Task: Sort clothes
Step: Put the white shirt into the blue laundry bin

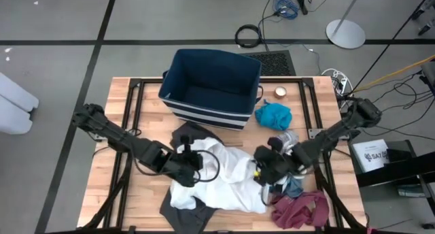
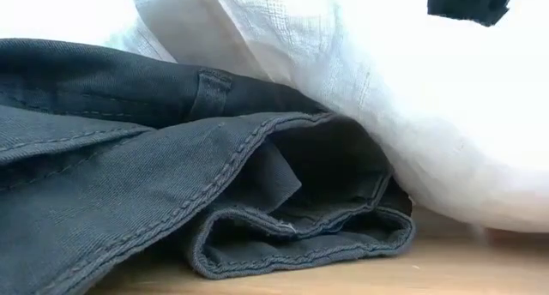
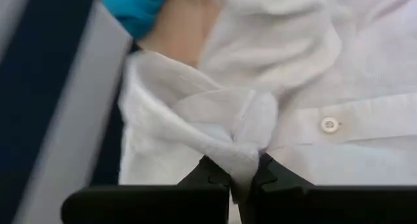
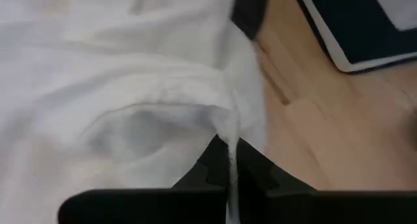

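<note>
Sorting is judged barely begun — every garment seen lies on the surface (image 1: 136, 98), and the bin (image 1: 211, 84) at the far edge shows a bare floor. Nearest the front edge, the dark grey garment (image 1: 187, 213) lies folded under the white shirt (image 1: 228, 169), with the maroon top (image 1: 302, 208) to the right. The left gripper (image 1: 192, 160) is clamped on a bunched fold at the shirt's left side; the right gripper (image 1: 262, 171) is pinched shut on the shirt's right edge. Further back, the bright blue top (image 1: 273, 115) sits just beside the bin. The low view is filled by grey and white cloth, so the surface beyond is hidden; the items bunched under the right arm cannot be made out.
</note>
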{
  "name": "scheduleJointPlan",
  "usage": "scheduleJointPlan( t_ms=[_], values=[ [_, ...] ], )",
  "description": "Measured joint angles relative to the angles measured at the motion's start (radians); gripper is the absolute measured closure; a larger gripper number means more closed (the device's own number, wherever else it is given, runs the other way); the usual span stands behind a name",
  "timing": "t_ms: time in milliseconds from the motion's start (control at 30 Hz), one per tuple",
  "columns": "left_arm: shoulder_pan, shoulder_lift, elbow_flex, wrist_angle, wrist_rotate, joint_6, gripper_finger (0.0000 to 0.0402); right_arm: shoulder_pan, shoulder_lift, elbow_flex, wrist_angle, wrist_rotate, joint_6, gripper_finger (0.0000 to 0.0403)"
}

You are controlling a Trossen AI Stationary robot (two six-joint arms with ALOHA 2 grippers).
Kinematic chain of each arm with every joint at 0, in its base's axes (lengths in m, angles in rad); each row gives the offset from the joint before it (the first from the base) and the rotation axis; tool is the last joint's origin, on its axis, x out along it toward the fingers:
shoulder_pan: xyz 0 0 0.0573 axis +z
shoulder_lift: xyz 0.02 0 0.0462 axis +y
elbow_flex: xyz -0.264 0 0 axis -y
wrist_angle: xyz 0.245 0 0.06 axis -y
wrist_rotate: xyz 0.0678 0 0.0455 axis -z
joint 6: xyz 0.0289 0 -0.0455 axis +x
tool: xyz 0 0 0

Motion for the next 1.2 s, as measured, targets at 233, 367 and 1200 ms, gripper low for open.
scheduleJointPlan(
  t_ms=[233, 367, 1200],
  values=[
    [0.029, 0.000, -0.117, 0.115, 0.097, -0.026, 0.0398, -0.184, 0.006, -0.089, 0.192, -0.180, -0.215, 0.0363],
    [0.029, -0.001, -0.121, 0.119, 0.097, -0.027, 0.0398, -0.240, 0.022, -0.088, 0.231, -0.233, -0.384, 0.0299],
    [-0.004, -0.001, -0.121, 0.139, 0.108, -0.025, 0.0385, -0.304, 0.322, -0.087, 0.362, -0.372, -0.407, 0.0378]
  ],
)
